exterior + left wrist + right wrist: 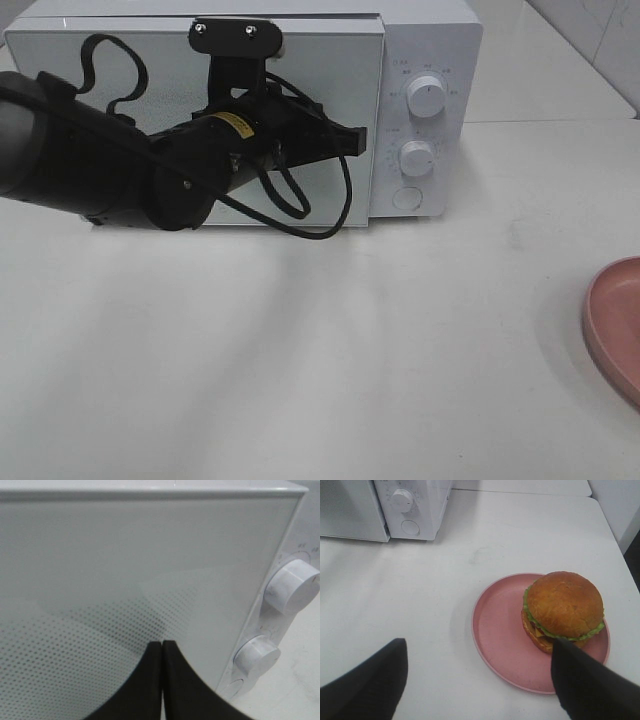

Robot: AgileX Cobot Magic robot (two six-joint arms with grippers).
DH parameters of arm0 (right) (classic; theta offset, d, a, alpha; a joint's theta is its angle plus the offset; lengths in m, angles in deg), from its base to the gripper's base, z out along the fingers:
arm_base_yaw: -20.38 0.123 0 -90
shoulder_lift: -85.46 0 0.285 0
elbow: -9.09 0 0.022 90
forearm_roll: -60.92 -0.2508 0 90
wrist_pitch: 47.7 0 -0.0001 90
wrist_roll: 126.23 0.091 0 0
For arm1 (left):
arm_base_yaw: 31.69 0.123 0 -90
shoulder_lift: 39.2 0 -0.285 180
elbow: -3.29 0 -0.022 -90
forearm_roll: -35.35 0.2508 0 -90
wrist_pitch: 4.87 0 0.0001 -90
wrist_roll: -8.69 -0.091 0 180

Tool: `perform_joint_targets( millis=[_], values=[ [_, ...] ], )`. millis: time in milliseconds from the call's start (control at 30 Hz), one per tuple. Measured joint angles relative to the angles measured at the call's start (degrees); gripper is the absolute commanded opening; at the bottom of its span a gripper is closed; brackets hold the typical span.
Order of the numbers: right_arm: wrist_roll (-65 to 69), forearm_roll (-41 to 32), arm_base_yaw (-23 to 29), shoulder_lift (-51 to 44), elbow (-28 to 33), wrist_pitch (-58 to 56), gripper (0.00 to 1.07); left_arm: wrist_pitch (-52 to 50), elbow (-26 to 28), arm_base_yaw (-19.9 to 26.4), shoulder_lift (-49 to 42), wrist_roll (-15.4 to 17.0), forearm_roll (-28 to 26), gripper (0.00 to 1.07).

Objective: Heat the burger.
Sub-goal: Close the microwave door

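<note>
The burger (564,607), with a brown bun and a green lettuce edge, sits on the pink plate (500,630) in the right wrist view. My right gripper (479,645) is open and empty, hovering above the plate, with one finger (585,685) close beside the burger. In the high view only the plate's edge (620,325) shows at the far right; the burger is out of view there. My left gripper (358,140) is shut and empty, its tip (162,642) at the closed door (125,570) of the white microwave (430,40), near the door's right edge.
The microwave has two white knobs (427,97) (416,158) and a round button (406,198) on its right panel. The white table (320,350) spreads between the microwave and the plate. The left arm's cables hang before the door.
</note>
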Motion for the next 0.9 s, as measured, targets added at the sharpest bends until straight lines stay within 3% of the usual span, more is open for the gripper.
perform_joint_targets(
  millis=[200, 900],
  values=[
    [0.00, 0.00, 0.00, 0.00, 0.00, 0.00, 0.76, 1.78, 3.38, -0.40, 2.12, -1.83, -2.29, 0.00],
    [0.00, 0.00, 0.00, 0.00, 0.00, 0.00, 0.76, 4.07, 4.70, 1.03, 3.09, -2.01, -1.43, 0.00]
  ],
)
